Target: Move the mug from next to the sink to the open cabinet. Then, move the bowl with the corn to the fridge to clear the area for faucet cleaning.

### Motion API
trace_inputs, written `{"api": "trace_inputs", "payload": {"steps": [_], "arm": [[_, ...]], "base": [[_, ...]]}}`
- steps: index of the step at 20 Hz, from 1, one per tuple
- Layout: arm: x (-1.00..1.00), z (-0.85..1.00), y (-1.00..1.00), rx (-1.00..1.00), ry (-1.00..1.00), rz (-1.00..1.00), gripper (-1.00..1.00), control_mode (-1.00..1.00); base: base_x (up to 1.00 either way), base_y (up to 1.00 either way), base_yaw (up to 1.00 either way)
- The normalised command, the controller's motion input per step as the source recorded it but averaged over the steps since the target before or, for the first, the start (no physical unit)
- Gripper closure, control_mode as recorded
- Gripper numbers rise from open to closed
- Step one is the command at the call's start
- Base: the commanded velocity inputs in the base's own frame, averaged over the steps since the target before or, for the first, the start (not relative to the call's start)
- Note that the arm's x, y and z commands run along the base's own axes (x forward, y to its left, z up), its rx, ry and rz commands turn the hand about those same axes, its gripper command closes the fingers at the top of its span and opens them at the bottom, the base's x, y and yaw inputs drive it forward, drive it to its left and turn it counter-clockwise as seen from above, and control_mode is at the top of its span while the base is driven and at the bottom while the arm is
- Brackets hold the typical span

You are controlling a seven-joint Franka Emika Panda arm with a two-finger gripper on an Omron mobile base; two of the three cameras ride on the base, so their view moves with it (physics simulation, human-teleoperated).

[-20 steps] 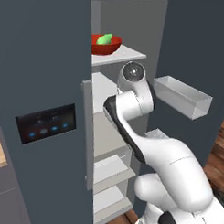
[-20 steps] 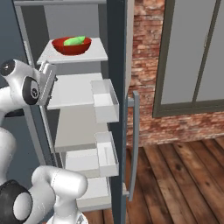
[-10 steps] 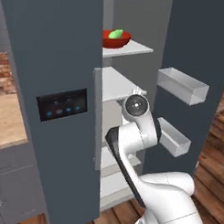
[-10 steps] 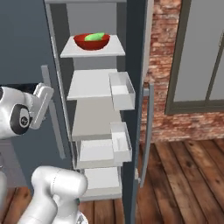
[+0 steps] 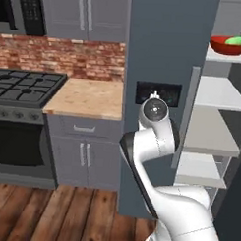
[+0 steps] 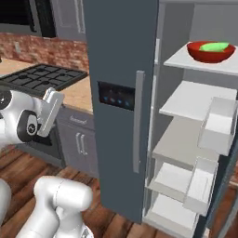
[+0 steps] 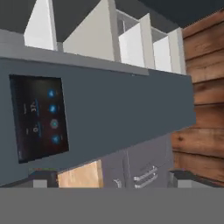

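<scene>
We find the wide glossy red bowl (image 6: 210,51) with the small light-green corn (image 6: 214,46) resting on the top white shelf of the tall dark grey fridge (image 6: 122,69). The hand (image 7: 109,177) stands wide, empty (well apart). Final step looks complete; next, we judge, simply retiring.

Fridge (image 7: 131,105): a dark grey door face ran across the frame, rolled sideways.
Dispenser panel (image 7: 39,118): black, set in that face at the left, with blue lights in a row.
Shelves (image 7: 131,43): white shelves stood on edge along the top.
Counter (image 7: 78,175): a light wood-look patch showed near the bottom.
Cabinets (image 7: 140,168): grey fronts with bar handles beside it.
Floor (image 7: 201,109): brown wood planks at the right.
</scene>
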Motion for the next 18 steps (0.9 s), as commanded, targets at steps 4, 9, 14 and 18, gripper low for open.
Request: {"api": "trace_inputs", "payload": {"steps": [4, 9, 14, 18], "arm": [[0.0, 0.0, 0.0, 0.0, 0.0, 0.0, -1.0, 1.0], [0.0, 0.0, 0.0, 0.0, 0.0, 0.0, -1.0, 1.0], [0.0, 0.0, 0.0, 0.0, 0.0, 0.0, -1.0, 1.0], [0.0, 0.0, 0.0, 0.0, 0.0, 0.0, -1.0, 1.0]], "base": [[0.01, 0.21, 0.83], [0.0, 0.18, 0.86], [0.23, 0.34, 0.75], [0.84, 0.54, 0.53]]}}
